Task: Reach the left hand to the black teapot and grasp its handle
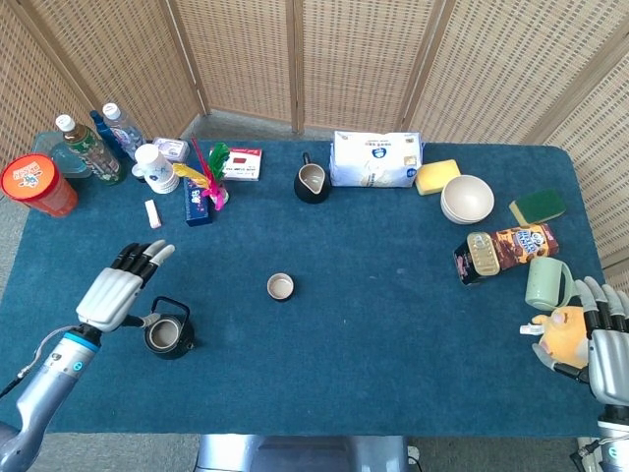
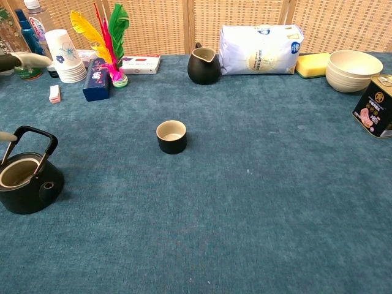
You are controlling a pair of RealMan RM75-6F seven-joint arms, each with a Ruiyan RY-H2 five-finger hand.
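Note:
The black teapot stands lidless on the blue table at the front left, its bail handle upright. In the chest view the teapot sits at the left edge. My left hand hovers just left of the teapot, fingers spread and holding nothing, its thumb close to the handle. Only two fingertips of it enter the chest view at the left edge. My right hand hovers over the table's front right corner, fingers apart, beside a small yellow toy.
A small black cup stands mid-table. A black pitcher, tissue pack, bowls, sponges, a can and a green mug line the back and right. Bottles, paper cups and a feather shuttlecock crowd the back left.

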